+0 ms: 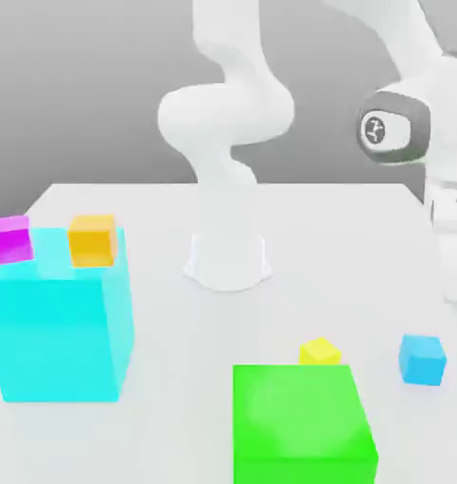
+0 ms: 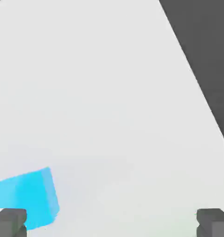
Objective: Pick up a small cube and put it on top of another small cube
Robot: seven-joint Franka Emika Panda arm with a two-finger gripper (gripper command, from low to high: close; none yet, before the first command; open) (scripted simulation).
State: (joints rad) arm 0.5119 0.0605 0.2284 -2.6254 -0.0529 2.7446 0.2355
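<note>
The small sky-blue cube [image 1: 422,359] rests on the white table [image 1: 298,227] at the exterior view's right. My gripper [image 1: 456,295] hangs above and slightly behind it, at the right edge of that view. In the hand view the gripper [image 2: 111,224] is open: both dark fingertips [image 2: 9,222] stand wide apart with nothing between them. There the blue cube [image 2: 28,196] lies beside one fingertip, off the gap's middle. The small magenta cube [image 1: 10,238] sits on top of the big cyan block [image 1: 61,326] at the exterior view's left.
A small orange cube [image 1: 92,240] shares the cyan block's top with the magenta cube. A big green block [image 1: 303,425] stands at the front, with a small yellow cube [image 1: 319,352] at its far edge. The arm's base [image 1: 227,260] stands mid-table. The table edge [image 2: 192,74] runs close by.
</note>
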